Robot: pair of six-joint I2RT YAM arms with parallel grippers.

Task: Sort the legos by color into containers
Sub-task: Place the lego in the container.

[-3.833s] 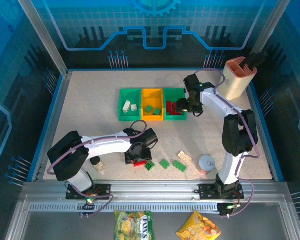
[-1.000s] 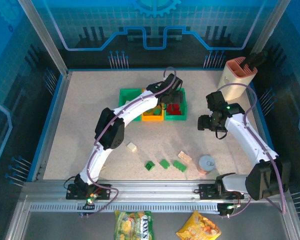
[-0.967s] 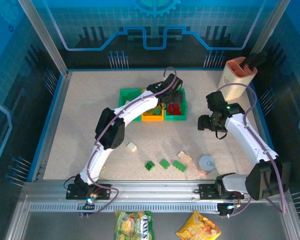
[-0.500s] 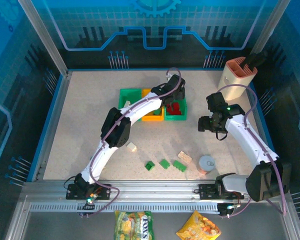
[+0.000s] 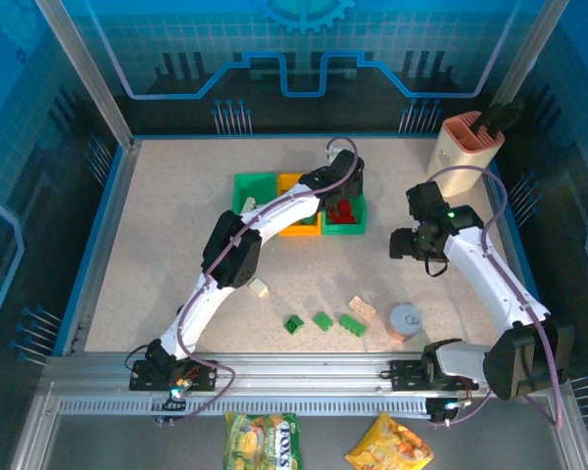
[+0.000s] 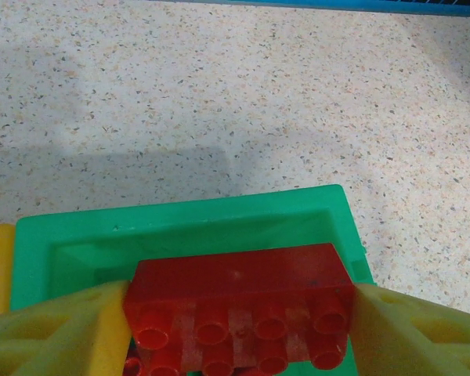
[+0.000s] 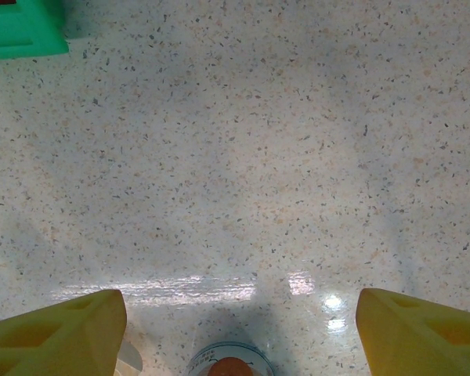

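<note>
A red lego point(image 6: 239, 290) spans the gap between my left gripper's point(image 6: 239, 329) yellow fingers and touches both, so that gripper is shut on it. It hangs just over the right green container point(image 6: 188, 227), above other red legos point(image 6: 133, 364). From above, the left gripper point(image 5: 341, 201) sits over that container point(image 5: 345, 228), beside the orange container point(image 5: 292, 230) and the left green container point(image 5: 247, 186). Green legos point(image 5: 321, 320) and cream legos point(image 5: 260, 288) lie loose on the table. My right gripper point(image 7: 240, 301) is open over bare table, right of the containers.
A round tin can point(image 5: 405, 320) stands near the front right, and it also sits just below the right fingers point(image 7: 229, 364). A tall beige-and-pink holder point(image 5: 463, 152) stands at the back right. The left arm stretches diagonally across the table's middle.
The left gripper has moved a long way, from the front of the table to over the right green container with the red lego. The right arm has moved rightward, away from the containers.
</note>
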